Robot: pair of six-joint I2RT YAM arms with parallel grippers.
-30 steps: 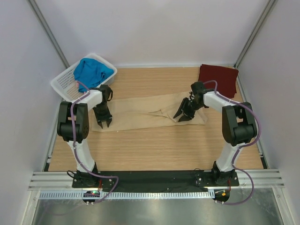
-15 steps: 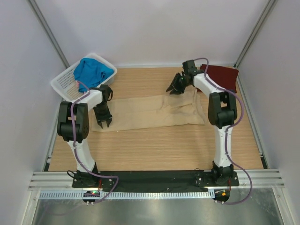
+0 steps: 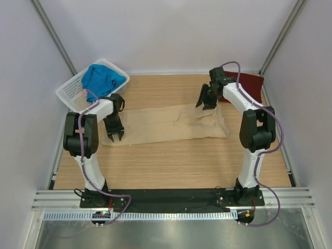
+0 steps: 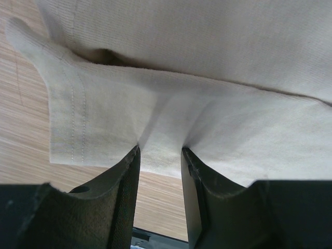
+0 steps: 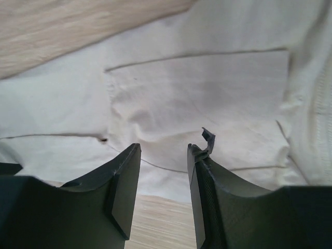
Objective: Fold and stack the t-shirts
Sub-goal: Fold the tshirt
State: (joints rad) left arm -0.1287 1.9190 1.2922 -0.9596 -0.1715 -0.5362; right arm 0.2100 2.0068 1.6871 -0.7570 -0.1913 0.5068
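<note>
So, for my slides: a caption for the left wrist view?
Left gripper part open over the beige shirt's edge on the table.

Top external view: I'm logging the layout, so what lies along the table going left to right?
White basket holding the blue t-shirt → left gripper → tan t-shirt → right gripper → maroon t-shirt.
</note>
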